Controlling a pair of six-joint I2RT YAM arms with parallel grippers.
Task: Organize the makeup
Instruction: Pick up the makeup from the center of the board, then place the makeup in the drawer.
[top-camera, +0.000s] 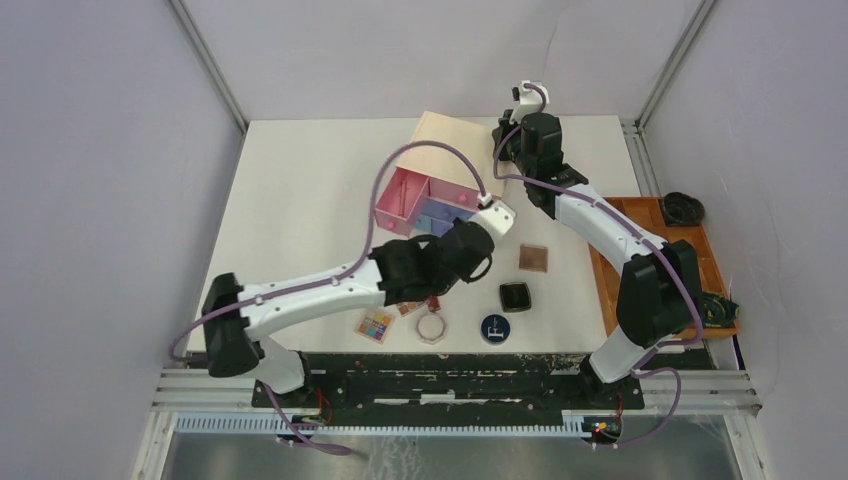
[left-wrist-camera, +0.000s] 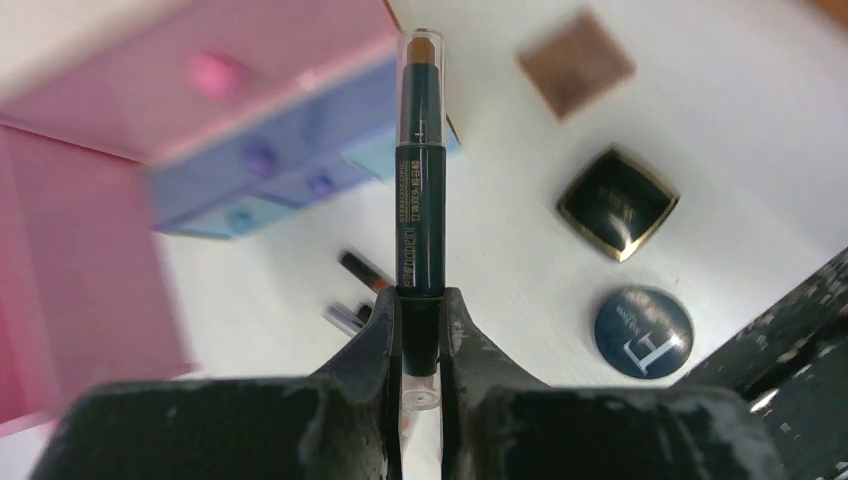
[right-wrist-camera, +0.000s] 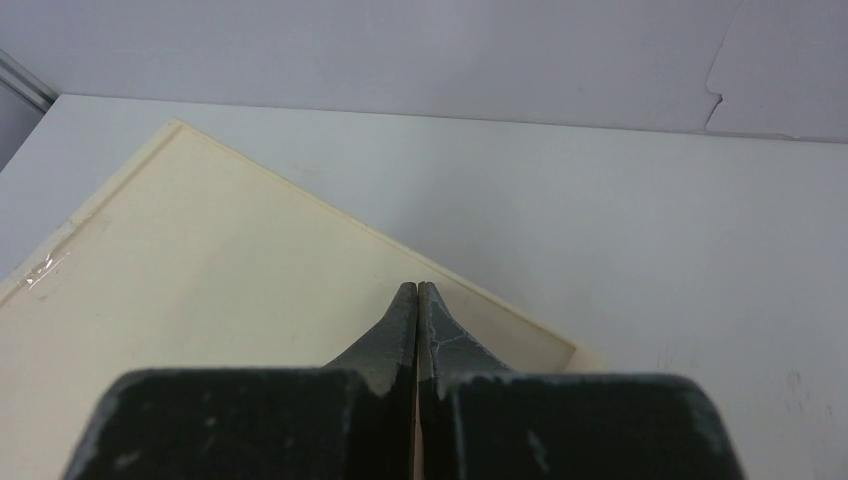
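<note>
Dark-green stick (left-wrist-camera: 421, 200), clamped at its tail in the left gripper (left-wrist-camera: 421, 305), should clear the wall of the pink drawer (top-camera: 402, 196) before release; right gripper (right-wrist-camera: 417, 296) sits pressed together, empty, over the box (right-wrist-camera: 200, 300).

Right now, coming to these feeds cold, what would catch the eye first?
The left fingers are clamped on a slim dark-green stick, close to the pink drawer, which stands pulled out of the beige box. The right fingers, shut and empty, are poised over that box's top. A brown compact, black compact and round blue compact lie loose on the table.
</note>
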